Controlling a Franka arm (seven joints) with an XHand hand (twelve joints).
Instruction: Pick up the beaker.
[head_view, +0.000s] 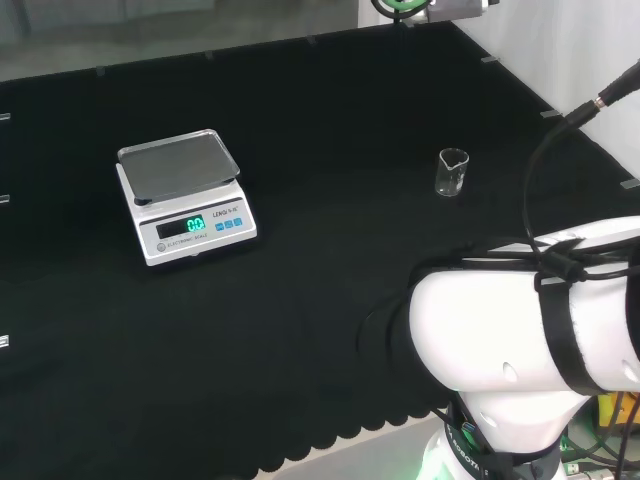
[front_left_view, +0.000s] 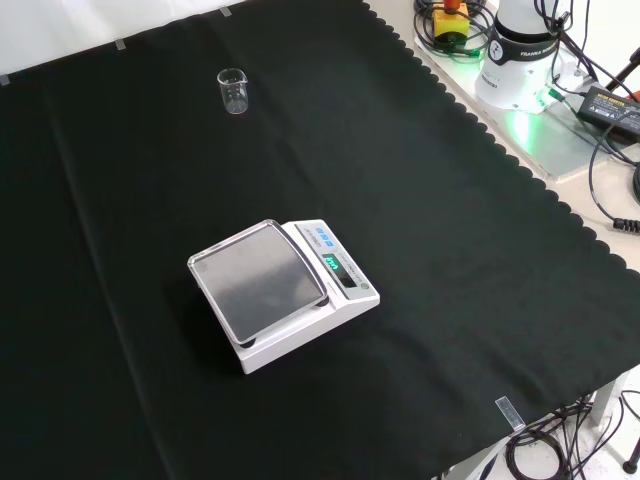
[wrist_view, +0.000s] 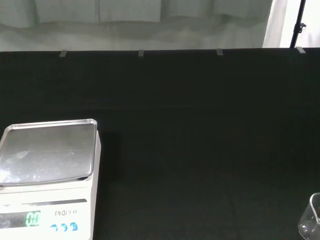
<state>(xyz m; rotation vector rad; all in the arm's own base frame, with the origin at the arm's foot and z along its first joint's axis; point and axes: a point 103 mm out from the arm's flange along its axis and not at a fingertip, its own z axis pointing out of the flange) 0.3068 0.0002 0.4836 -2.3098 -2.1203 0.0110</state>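
A bench covered in black cloth (head_view: 320, 250) fills the scene, seen from behind the robot arm. Nearest in the head view, at the lower right, is a large white link of the arm (head_view: 520, 340), wrapped with black cables. Whether the hand is open or holding anything cannot be told. Farther in, toward the left of the head view, a white digital scale (head_view: 185, 195) sits on the cloth with a bare metal weighing pan (head_view: 178, 165) and a lit green display. Well apart from it, toward the right and a little farther off, a small clear glass beaker (head_view: 452, 172) stands upright on the cloth, on its own. In the front view the beaker (front_left_view: 233, 91) stands far back, left of centre, with the scale (front_left_view: 280, 292) nearer the middle.
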